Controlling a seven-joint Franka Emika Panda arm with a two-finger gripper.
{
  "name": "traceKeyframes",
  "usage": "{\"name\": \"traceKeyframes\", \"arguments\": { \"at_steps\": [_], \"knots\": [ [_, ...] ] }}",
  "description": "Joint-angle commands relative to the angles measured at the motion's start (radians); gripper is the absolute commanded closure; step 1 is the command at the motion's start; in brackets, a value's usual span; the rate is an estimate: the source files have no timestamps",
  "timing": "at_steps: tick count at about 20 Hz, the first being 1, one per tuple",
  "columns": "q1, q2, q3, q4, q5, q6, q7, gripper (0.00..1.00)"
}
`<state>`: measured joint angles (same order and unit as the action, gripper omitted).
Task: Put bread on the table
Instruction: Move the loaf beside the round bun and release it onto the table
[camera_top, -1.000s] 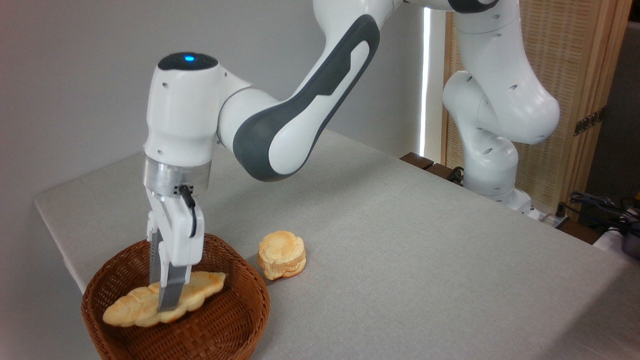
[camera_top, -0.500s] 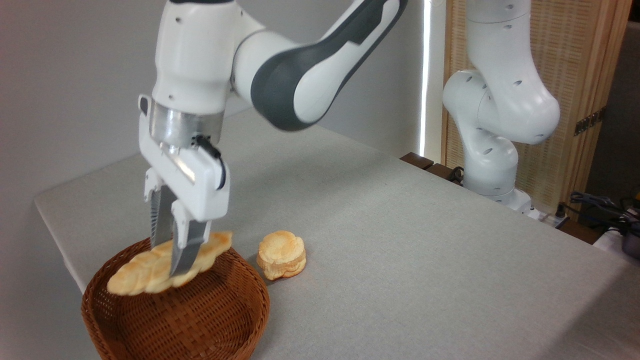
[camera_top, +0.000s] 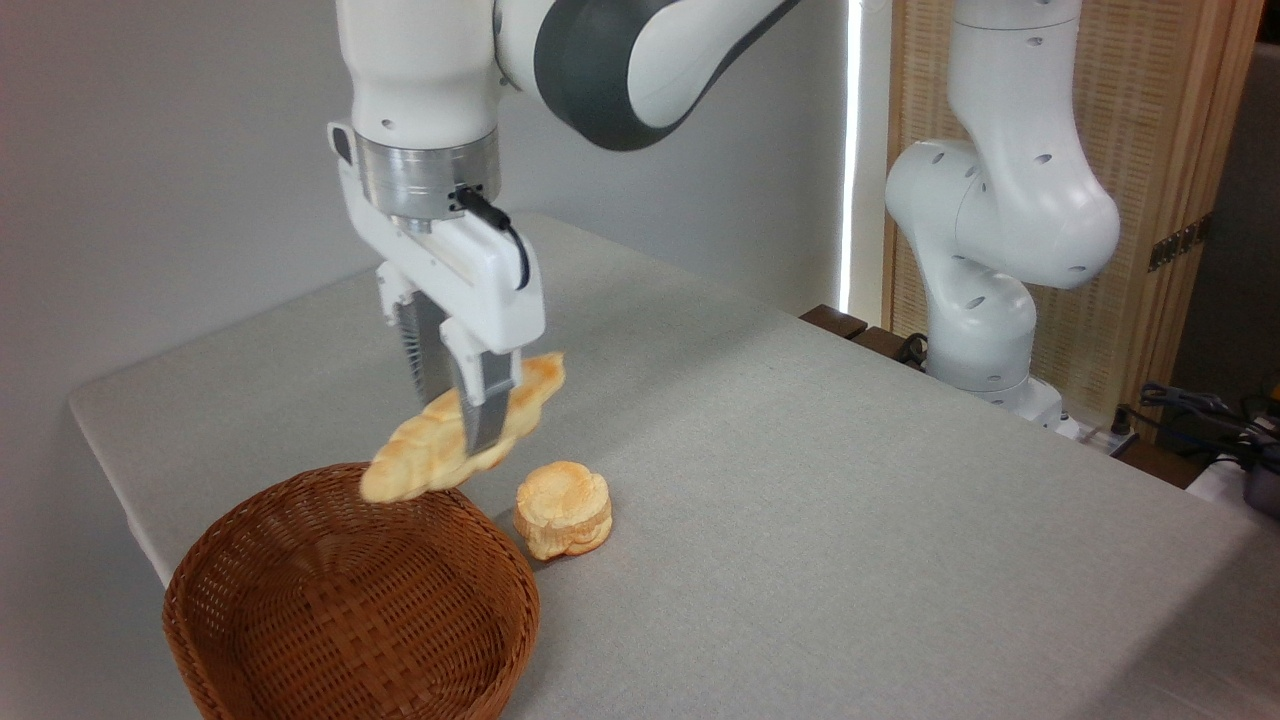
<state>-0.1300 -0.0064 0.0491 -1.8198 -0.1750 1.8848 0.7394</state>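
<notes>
The bread (camera_top: 420, 455), a long braided golden loaf, hangs in the air tilted with its left end lower, above the far rim of the wicker basket. My gripper (camera_top: 462, 425) is shut on its middle, the fingers pointing down. The light grey table (camera_top: 800, 520) lies well below the loaf.
The brown wicker basket (camera_top: 350, 600) stands at the table's front left corner with nothing in it. A small round scalloped bun (camera_top: 563, 507) lies on the cloth just right of the basket, below the loaf's right end. The arm's base (camera_top: 985, 340) rises at the table's far right edge.
The gripper has lifted the bread out of the basket and carried it up and to the right. The bun and basket have not moved.
</notes>
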Motion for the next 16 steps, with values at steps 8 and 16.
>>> {"name": "traceKeyframes", "arguments": {
  "at_steps": [8,16],
  "knots": [
    [-0.105,-0.063,-0.002,-0.136,-0.017,-0.073,-0.166,0.00],
    [-0.108,-0.058,-0.002,-0.136,-0.014,-0.064,-0.156,0.00]
  ]
}}
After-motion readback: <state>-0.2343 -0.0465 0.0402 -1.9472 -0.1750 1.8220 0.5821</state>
